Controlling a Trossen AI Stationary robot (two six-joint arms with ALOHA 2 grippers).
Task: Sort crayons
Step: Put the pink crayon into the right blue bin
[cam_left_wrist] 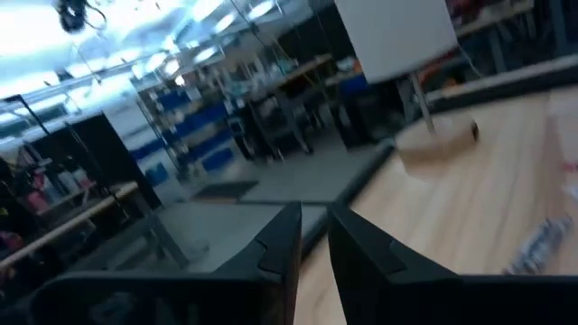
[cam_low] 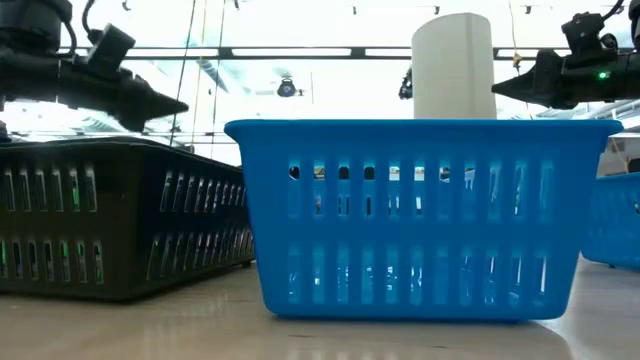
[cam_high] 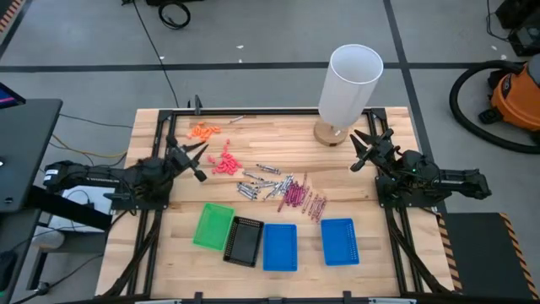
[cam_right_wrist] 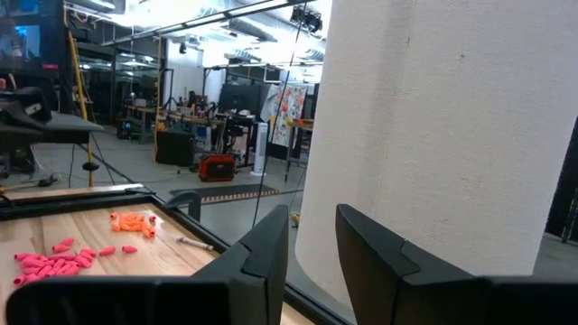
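Observation:
The crayons lie loose on the wooden table's middle: a silvery-grey heap (cam_high: 266, 182) and, just right of it, a maroon-magenta heap (cam_high: 301, 198). A few grey ones show blurred in the left wrist view (cam_left_wrist: 542, 244). My left gripper (cam_high: 201, 160) hovers above the table's left part, left of the crayons, with its fingers a little apart and empty (cam_left_wrist: 314, 221). My right gripper (cam_high: 358, 150) hovers at the right, near the white cylinder, with its fingers a little apart and empty (cam_right_wrist: 312, 221).
Near the front edge stand a green tray (cam_high: 213, 225), a black tray (cam_high: 245, 241) and two blue trays (cam_high: 280, 247) (cam_high: 339, 241). A tall white cylinder (cam_high: 350, 84) on a wooden base stands at the far right. Pink pieces (cam_high: 224, 163) and orange pieces (cam_high: 204, 130) lie far left.

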